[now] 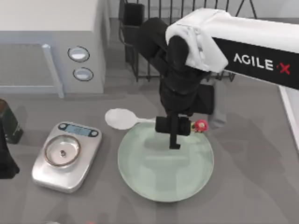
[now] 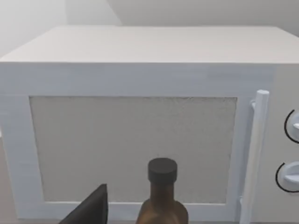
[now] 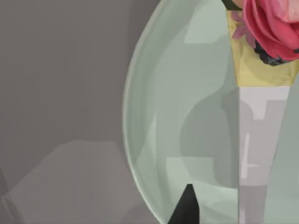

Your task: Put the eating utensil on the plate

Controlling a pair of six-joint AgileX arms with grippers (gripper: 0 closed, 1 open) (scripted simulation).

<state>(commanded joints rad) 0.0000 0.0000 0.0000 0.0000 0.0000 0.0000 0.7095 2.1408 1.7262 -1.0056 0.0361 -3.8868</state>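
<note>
The white spoon (image 1: pixel 120 118) hangs level over the far rim of the pale mint-green plate (image 1: pixel 154 179). Its oval bowl sticks out past the plate's left side, and its pink-and-yellow knob (image 1: pixel 200 125) lies to the right of my right gripper (image 1: pixel 174 134). That gripper is shut on the middle of the thin handle. In the right wrist view the handle (image 3: pixel 256 149) and its pink knob (image 3: pixel 271 25) loom close above the plate (image 3: pixel 187 84), where the spoon casts a shadow. One dark fingertip (image 3: pixel 187 207) shows beside the handle.
A silver kitchen scale (image 1: pixel 66 155) stands left of the plate. A white microwave (image 1: pixel 46 42) fills the back left, and a black rack (image 1: pixel 140 42) stands behind my right arm. My left arm (image 1: pixel 5 161) is parked at the left edge beside a brown bottle (image 2: pixel 162 198).
</note>
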